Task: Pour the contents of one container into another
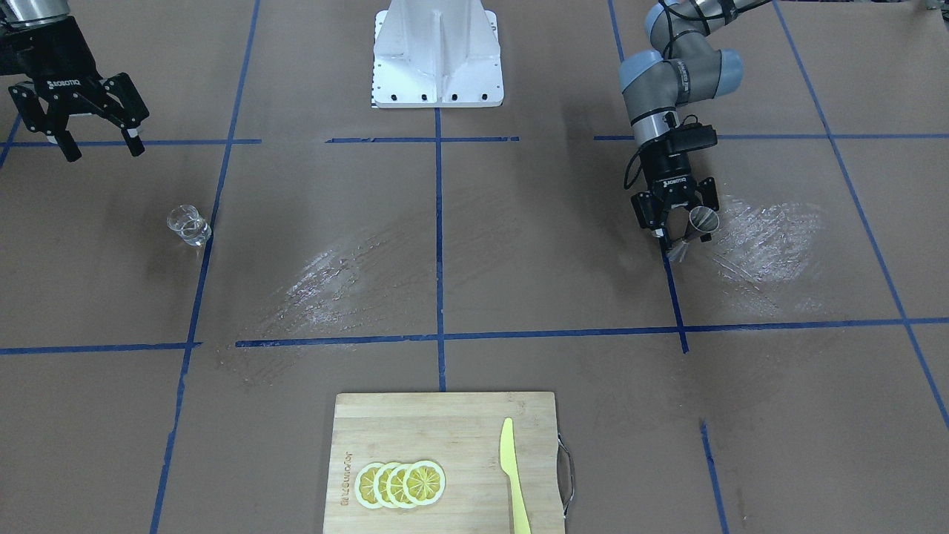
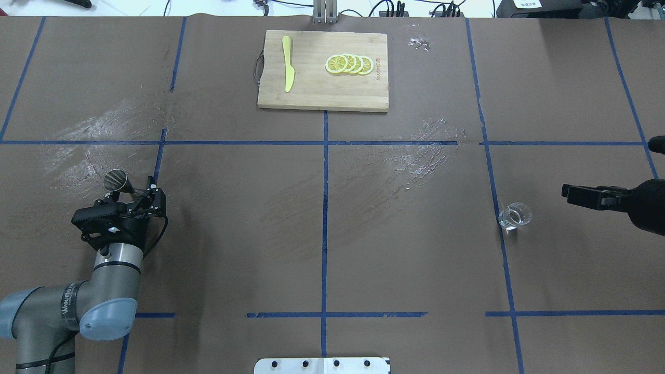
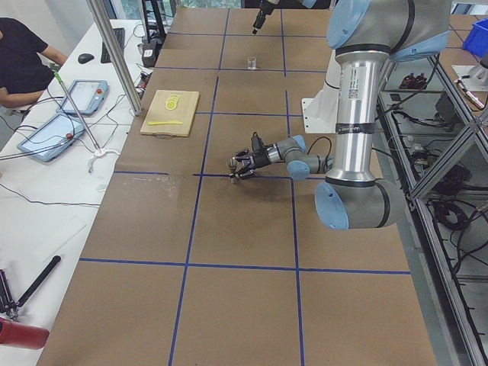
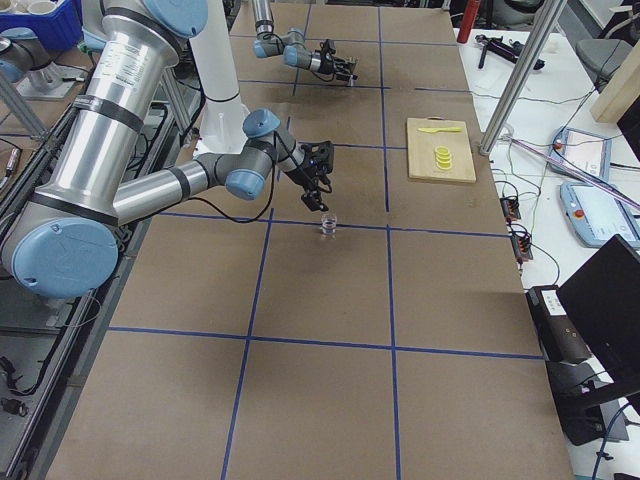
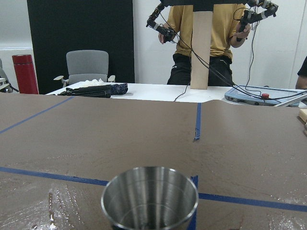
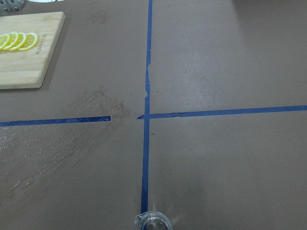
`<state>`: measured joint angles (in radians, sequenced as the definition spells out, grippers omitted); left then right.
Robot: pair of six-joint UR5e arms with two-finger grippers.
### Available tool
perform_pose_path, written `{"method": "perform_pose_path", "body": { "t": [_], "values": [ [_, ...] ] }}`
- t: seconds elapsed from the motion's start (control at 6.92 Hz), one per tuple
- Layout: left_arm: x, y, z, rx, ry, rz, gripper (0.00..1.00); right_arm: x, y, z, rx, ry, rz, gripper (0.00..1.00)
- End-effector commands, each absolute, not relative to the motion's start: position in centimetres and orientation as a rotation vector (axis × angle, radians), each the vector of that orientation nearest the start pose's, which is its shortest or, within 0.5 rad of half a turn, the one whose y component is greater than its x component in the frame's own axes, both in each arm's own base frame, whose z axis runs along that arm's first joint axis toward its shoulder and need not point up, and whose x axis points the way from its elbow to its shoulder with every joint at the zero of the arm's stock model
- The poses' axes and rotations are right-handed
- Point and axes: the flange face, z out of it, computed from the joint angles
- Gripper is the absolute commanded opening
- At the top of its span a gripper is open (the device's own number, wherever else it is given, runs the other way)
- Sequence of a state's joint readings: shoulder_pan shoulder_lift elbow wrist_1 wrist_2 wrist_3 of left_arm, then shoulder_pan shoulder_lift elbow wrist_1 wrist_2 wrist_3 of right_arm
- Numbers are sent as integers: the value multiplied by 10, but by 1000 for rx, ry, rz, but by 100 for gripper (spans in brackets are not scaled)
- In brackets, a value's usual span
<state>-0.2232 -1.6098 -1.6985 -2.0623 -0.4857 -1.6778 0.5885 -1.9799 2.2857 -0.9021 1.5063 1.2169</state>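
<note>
The steel jigger (image 5: 149,199) fills the bottom of the left wrist view, mouth up; its contents cannot be made out. It stands upright between the spread fingers of the left gripper (image 1: 680,236), which lies level with the table and brackets the jigger's narrow waist without clamping it. That is probably the easiest place to pinch, and it would let a wrist roll tip the cup. The receiving vessel, a small glass beaker (image 1: 189,225), sits well apart, far off to this gripper's right. The right gripper (image 1: 102,150) hangs above and just behind the beaker with its jaws wide and empty, seemingly waiting. Farther ahead of both grippers lies a cutting board (image 2: 311,96) carrying lemon slices (image 2: 349,64) and a yellow knife (image 2: 288,70).
</note>
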Motion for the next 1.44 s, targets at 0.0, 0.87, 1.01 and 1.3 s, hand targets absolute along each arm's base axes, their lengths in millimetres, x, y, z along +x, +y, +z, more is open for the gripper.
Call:
{"method": "perform_pose_path", "body": {
  "t": [0.0,0.87,1.01,1.3],
  "values": [
    [448,-329,501,1093,530,-640,41,-220,-299,408,503,-842,242,100],
    [413,-342,418,1131,614,-643,0,-242,-286,412,587,-795,230,100],
    [409,-344,415,1164,562,-552,0,-259,-275,421,641,-766,250,100],
    [406,-342,407,1144,685,-583,0,-282,-263,442,752,-749,288,100]
  ]
}}
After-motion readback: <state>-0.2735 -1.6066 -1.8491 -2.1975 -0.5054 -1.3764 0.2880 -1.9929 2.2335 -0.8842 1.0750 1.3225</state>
